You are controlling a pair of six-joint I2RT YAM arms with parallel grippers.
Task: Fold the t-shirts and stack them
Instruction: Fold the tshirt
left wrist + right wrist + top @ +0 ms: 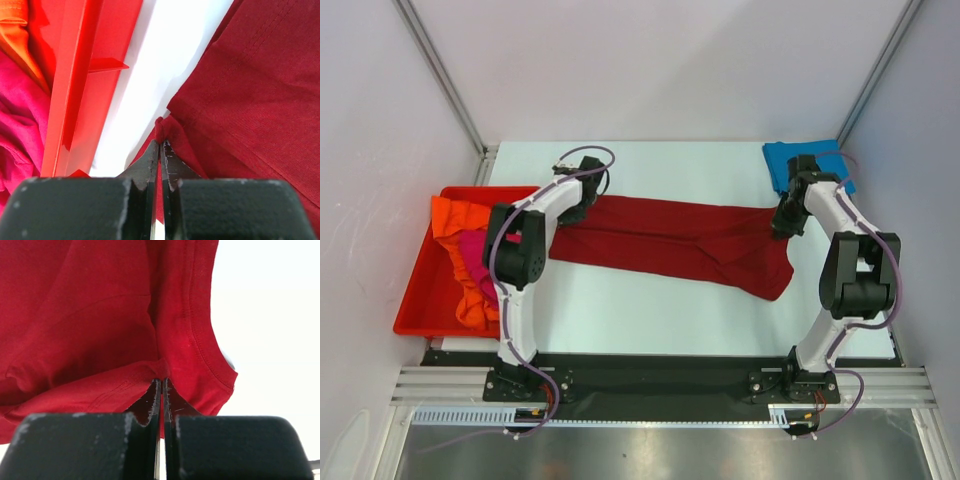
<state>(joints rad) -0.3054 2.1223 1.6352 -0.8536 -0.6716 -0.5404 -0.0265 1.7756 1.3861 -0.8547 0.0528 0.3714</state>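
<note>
Dark red cloth t-shirt (660,240), ends pinched by left hand (160,145) and right hand (161,381).
Bright blue cloth tee (778,165) visible overhead only.

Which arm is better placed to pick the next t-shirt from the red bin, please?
Left, probably: the left gripper pinches the dark red t-shirt right beside the red bin; the right gripper holds the far end, away from it.

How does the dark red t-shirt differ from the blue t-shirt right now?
The dark red t-shirt lies stretched across the table; the blue t-shirt sits compact at the far right corner. The left hand and right hand pinch the dark red one; nothing holds the blue one. Both are solid-colour cloth on the table.
</note>
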